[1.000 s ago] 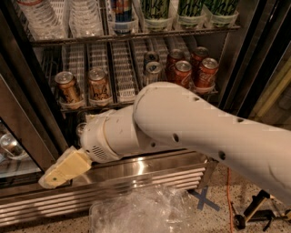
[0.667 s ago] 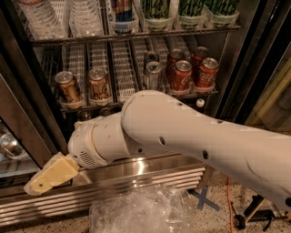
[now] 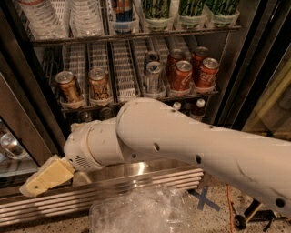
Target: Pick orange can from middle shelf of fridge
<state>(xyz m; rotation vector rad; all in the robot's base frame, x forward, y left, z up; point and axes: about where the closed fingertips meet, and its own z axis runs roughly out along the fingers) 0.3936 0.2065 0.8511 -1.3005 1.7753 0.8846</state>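
The fridge (image 3: 236, 68) stands open in front of me. Its middle shelf (image 3: 125, 68) is a wire rack with pale ridged lane dividers. The orange can (image 3: 69, 87), orange-brown with darker markings, stands upright at the shelf's front left. A similar can with a paler label (image 3: 99, 84) stands just right of it. My gripper (image 3: 45, 177) is a cream-coloured piece at the lower left, below the shelf and in front of the steel grille (image 3: 136, 179). It is well apart from the orange can. My white arm (image 3: 182, 136) crosses the lower half of the view.
Silver cans (image 3: 153, 75) and red Coca-Cola cans (image 3: 183, 74) fill the shelf's right lanes. Bottles and green cans stand on the shelf above (image 3: 154, 11). Small bottles (image 3: 198, 108) show on the shelf below. Crumpled clear plastic (image 3: 145, 211) lies on the floor. The door frame (image 3: 22, 118) is at the left.
My arm has swung left and slightly down, carrying the gripper further toward the lower left corner. The cans have not moved.
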